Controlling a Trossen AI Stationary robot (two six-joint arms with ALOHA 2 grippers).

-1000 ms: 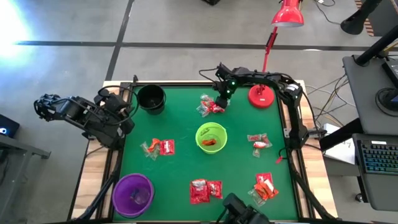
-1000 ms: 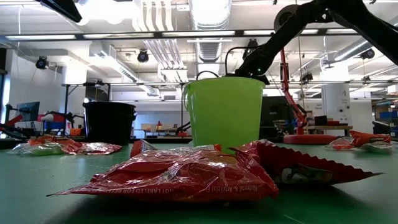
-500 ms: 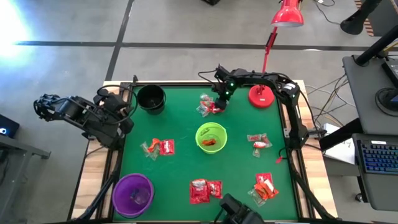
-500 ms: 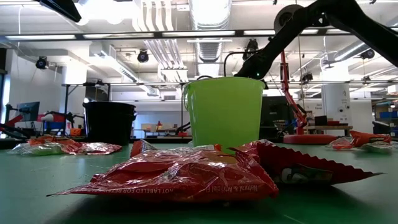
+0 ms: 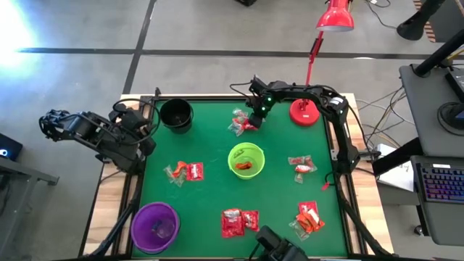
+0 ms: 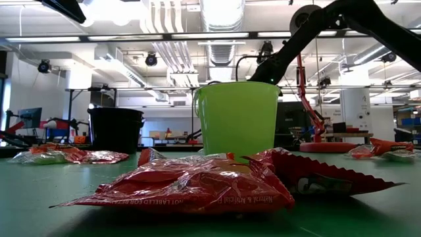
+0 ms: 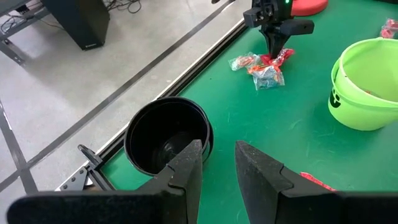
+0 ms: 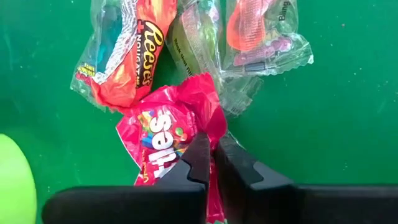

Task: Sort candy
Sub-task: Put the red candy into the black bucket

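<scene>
Green table [image 5: 210, 196], R gripper [image 8: 211, 152] jaws now pinched on red packet [image 8: 165, 140] (were apart), L gripper [image 7: 217, 168] narrow.

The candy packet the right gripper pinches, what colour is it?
Red, the candy packet with white letters; the right wrist view shows it best.

Lime-green bowl [image 6: 237, 118] hides the right pincer [image 8: 211, 163] in the low view

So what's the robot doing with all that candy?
It is sorting candy on the green table. The right tool has pinched shut on a red Skittles packet in the pile near the lamp base. The left tool waits by the black bowl. The green bowl holds one candy.
</scene>
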